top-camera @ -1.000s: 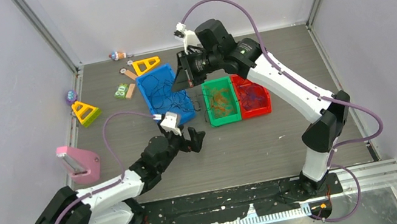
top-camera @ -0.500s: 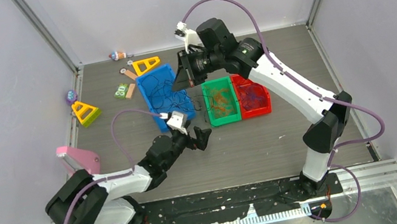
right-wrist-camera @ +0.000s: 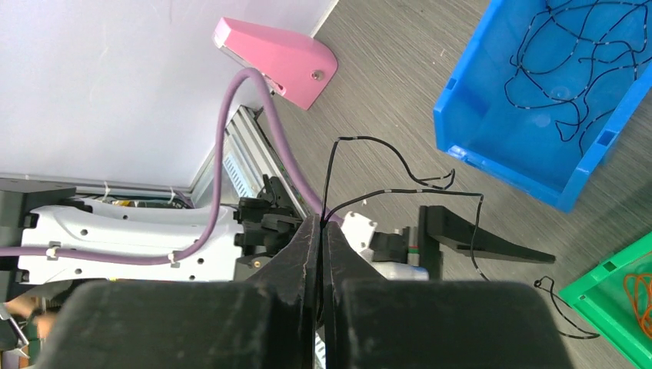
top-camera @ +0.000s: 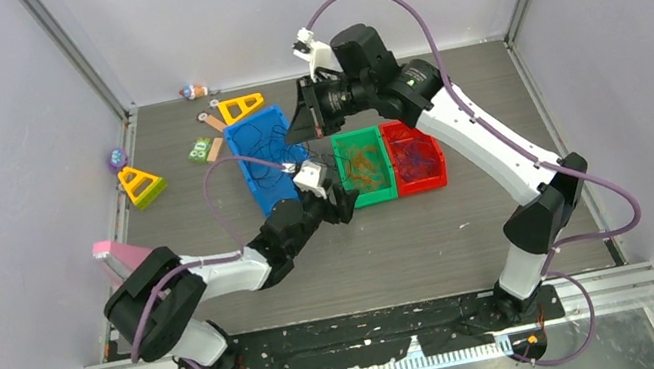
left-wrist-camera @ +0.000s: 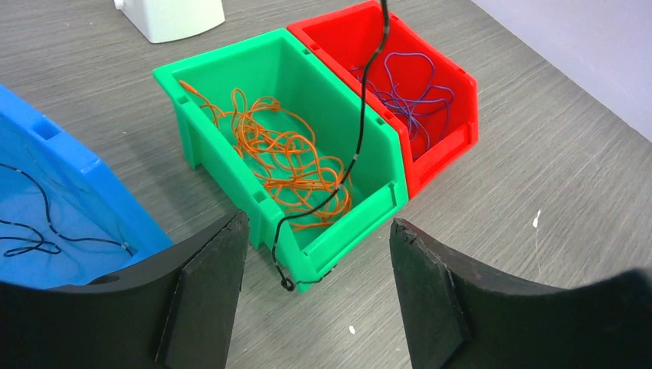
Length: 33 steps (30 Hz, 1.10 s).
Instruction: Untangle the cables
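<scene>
Black cable [left-wrist-camera: 359, 146] pinched in my right gripper [right-wrist-camera: 321, 231], dangling over green bin [left-wrist-camera: 196, 134], 12 o'clock of my left gripper [left-wrist-camera: 315, 307], spread empty. Orange cables [left-wrist-camera: 292, 157], purple cables [left-wrist-camera: 411, 96] binned apart; black tangle [right-wrist-camera: 561, 77] in blue bin [right-wrist-camera: 492, 146] not yet done.

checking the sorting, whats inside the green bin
The green bin holds a loose tangle of orange cables; a black cable from above crosses over them and past the front lip. The floor under the tangle and just behind that lip is hidden.
</scene>
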Each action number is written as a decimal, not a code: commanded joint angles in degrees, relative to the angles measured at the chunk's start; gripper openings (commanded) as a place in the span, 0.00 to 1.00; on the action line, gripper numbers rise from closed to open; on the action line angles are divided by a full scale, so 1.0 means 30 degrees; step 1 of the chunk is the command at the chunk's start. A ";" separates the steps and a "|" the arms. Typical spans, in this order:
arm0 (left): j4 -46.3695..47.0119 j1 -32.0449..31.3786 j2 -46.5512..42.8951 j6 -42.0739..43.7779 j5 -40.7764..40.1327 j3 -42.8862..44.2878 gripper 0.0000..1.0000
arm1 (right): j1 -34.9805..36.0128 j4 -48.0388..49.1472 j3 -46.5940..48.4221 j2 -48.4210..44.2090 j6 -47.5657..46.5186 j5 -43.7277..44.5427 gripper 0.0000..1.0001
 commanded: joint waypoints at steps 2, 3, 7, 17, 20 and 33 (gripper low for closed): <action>0.0119 0.0426 0.1284 -0.0358 -0.0826 0.1748 0.65 | -0.0118 0.0947 -0.0093 -0.1439 0.0169 -0.0444 0.06; -0.0300 0.0590 0.1474 -0.0633 -0.0853 0.2099 0.63 | -0.0139 0.0940 -0.0126 -0.1473 0.0151 -0.0455 0.06; -0.0545 0.1071 0.2014 -0.1206 -0.0639 0.2680 0.45 | -0.0190 0.0934 -0.0224 -0.1617 0.0182 -0.0459 0.05; -0.2968 0.1414 -0.1473 -0.0882 -0.0180 0.1571 0.00 | -0.0506 0.1332 -0.1438 -0.1987 0.0227 -0.0220 0.05; -0.7040 0.1616 -0.4175 -0.0591 0.1384 0.1635 0.00 | -0.0819 0.1753 -0.2118 -0.2031 0.0286 -0.0108 0.05; -1.9954 0.5561 -0.9020 -0.0193 0.2101 0.4811 0.00 | -0.0514 0.3376 -0.2927 0.0750 -0.0822 0.2156 0.05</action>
